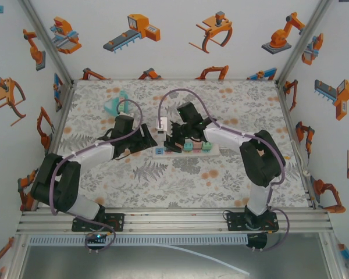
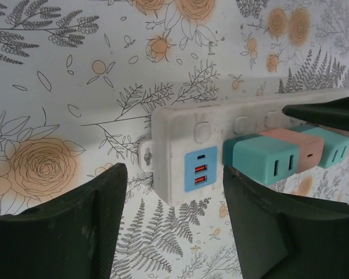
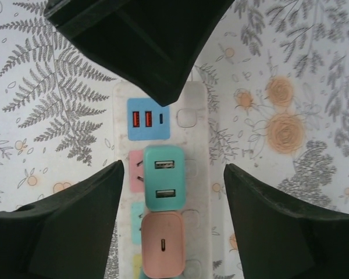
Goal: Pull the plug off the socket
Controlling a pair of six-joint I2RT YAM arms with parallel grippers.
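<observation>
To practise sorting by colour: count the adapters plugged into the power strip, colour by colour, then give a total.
Teal: 3, the near teal adapter, the middle one and the far teal adapter
Pink: 2, the pink adapters between them
Total: 5 on the power strip

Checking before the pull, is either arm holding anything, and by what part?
Nothing held. Left gripper open astride the power strip's end; right gripper open either side of the teal plug.

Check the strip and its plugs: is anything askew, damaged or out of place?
Nothing stands out. The strip lies flat on the table, and the teal plugs and pink plugs sit straight in it, side by side.
</observation>
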